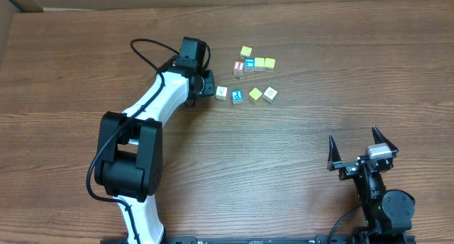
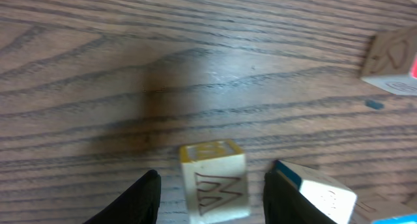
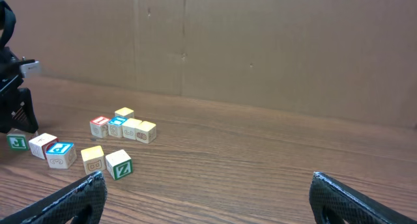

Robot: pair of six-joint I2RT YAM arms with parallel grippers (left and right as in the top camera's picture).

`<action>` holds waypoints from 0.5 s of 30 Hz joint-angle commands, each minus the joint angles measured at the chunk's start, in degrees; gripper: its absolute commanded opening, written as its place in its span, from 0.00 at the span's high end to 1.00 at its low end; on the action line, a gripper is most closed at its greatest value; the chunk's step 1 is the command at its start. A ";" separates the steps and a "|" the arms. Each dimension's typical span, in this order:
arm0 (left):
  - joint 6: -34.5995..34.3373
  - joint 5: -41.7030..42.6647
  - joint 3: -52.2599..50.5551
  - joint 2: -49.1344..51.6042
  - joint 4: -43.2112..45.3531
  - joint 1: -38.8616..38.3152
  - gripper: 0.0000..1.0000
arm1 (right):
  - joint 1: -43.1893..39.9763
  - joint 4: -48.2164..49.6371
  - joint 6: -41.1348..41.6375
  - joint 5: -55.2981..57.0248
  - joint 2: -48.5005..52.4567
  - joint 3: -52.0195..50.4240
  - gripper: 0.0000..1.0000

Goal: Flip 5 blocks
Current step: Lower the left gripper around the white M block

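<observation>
"So, where's the left gripper point(image 1: 213, 88)?"
"Just left of the red-topped cube point(image 1: 239, 66), fingers point(image 2: 144, 196) partly apart, straddling a block point(image 2: 215, 185) without touching."
"Right gripper point(image 1: 352, 141)?"
"Wide, empty, well away from that cube; other blocks point(image 1: 255, 93) lie beside it."

Table point(image 1: 284, 152): brown wood grain, smooth, matt with a faint sheen. Blocks point(image 1: 237, 96): pale bare wood sides, matt; tops painted in flat colour, letters printed. Left arm point(image 1: 152, 102): white shell looks like glossy plastic; joints black, matt. Backdrop point(image 3: 260, 48): brown cardboard, matt, creased.
</observation>
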 commanded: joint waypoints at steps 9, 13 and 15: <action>0.02 -3.19 -2.93 1.27 3.52 -0.70 0.61 | 0.22 0.26 -0.04 -0.04 -0.57 -0.61 0.00; 0.13 -3.19 -2.71 1.18 3.41 -0.70 0.64 | 0.22 0.28 -0.04 -0.04 -0.57 -0.61 0.00; 0.55 -3.17 -2.01 1.09 2.84 -0.66 0.66 | 0.22 0.28 -0.04 -0.04 -0.57 -0.61 0.00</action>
